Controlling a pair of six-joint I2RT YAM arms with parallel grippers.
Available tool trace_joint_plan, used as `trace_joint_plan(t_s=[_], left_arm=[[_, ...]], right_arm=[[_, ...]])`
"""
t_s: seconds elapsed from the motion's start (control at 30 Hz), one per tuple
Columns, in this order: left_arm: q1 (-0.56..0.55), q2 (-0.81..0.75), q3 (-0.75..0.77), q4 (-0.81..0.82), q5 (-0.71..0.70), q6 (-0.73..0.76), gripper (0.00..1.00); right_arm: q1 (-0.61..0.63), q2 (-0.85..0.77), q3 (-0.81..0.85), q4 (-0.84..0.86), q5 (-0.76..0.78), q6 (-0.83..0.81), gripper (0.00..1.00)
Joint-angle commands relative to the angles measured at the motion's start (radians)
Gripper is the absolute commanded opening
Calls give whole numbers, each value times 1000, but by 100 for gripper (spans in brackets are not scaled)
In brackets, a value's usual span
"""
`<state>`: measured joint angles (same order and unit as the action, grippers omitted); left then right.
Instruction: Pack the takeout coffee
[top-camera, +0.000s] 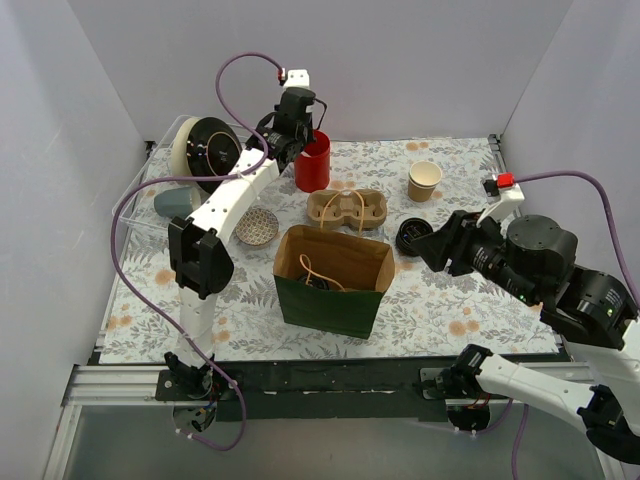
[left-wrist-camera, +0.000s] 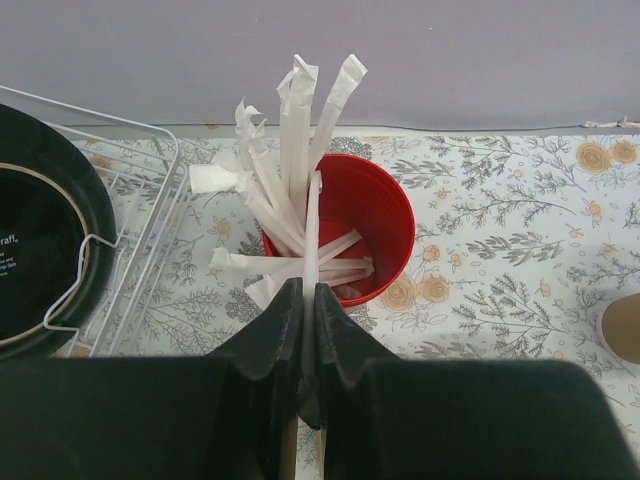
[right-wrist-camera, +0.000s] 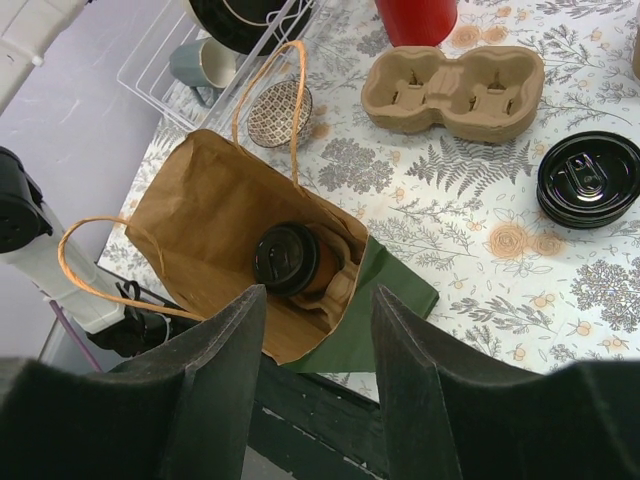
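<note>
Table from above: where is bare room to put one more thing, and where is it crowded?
Bare: right of the paper bag, nearer than the black lids; at the back between the red cup and the tan cup. Crowded: around the cup carrier, bowl and wire rack.

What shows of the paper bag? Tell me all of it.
The paper bag stands upright on the floral table, near the front edge, with its mouth open. It looks like kraft paper, green outside and brown inside, with two thin tan twisted handles. Inside sits the takeout coffee, black lid on, in what looks like a pulp carrier. Nothing else visibly touches the bag. The open right gripper hangs above its mouth.
</note>
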<state>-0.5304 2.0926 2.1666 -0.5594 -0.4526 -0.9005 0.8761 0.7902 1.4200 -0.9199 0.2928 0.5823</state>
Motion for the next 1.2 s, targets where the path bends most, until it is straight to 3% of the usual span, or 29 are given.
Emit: trace_joint_plan(t_s=[0.0,0.33,0.63,0.73,0.8,0.9,1.17], left_arm=[[-8,-77,7,-16,12,-1,0],[-43,-190,-24,-51,45,-31,0],[-46,-338,48,-65,101,-103,0],[-46,-438,41,-76,176,-162,0],[-46,-508,10,-65,297,-199,0],[-46,-676,-94,-53,420,-299,0],[-46,-1008,-305,-209,644,-492,0]], right_arm=[[-5,-16,17,12,14,13,54],[-5,-2,30,21,5,-1,54],[-5,1,48,62,-17,17,54],[-5,-20,25,75,-14,44,53],[-5,-38,16,79,0,54,54],[-5,-62,20,70,31,66,54],[-5,-114,23,6,69,100,53]])
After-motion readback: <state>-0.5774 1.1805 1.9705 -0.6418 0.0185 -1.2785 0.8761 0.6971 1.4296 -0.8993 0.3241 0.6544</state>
